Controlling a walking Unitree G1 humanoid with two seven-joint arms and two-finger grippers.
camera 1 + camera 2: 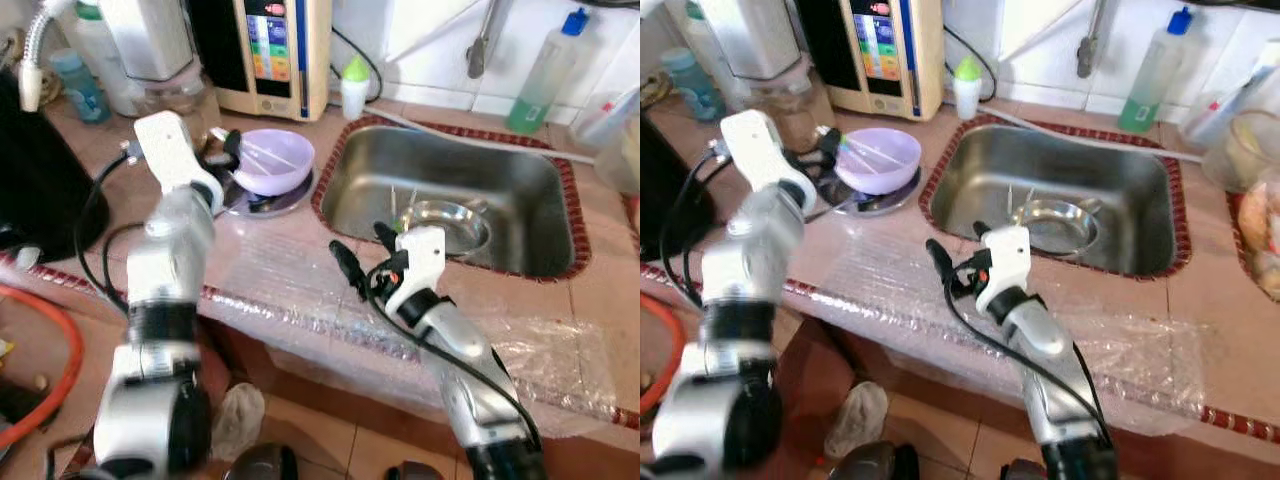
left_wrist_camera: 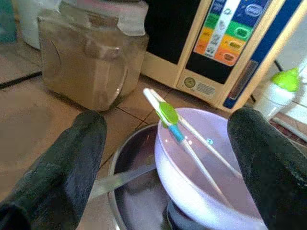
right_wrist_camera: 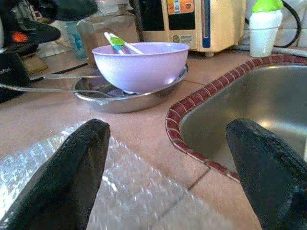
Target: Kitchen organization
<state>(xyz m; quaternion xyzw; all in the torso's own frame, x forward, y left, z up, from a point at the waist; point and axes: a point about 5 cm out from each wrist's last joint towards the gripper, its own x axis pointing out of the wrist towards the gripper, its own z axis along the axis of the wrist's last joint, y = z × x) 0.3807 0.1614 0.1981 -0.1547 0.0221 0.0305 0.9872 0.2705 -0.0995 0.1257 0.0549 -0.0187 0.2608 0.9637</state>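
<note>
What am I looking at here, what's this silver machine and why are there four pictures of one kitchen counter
It is a humanoid robot with two silver arms, each ending in a gripper of two black fingers. Two pictures come from a camera on its head, looking down at the counter; the other two come from cameras on its wrists, looking out between the fingers. The left gripper is open, at the lilac bowl, which holds chopsticks and sits in a steel plate. The right gripper is open and holds nothing, low over a bubble wrap sheet beside the sink. A steel dish lies in the sink.
</note>
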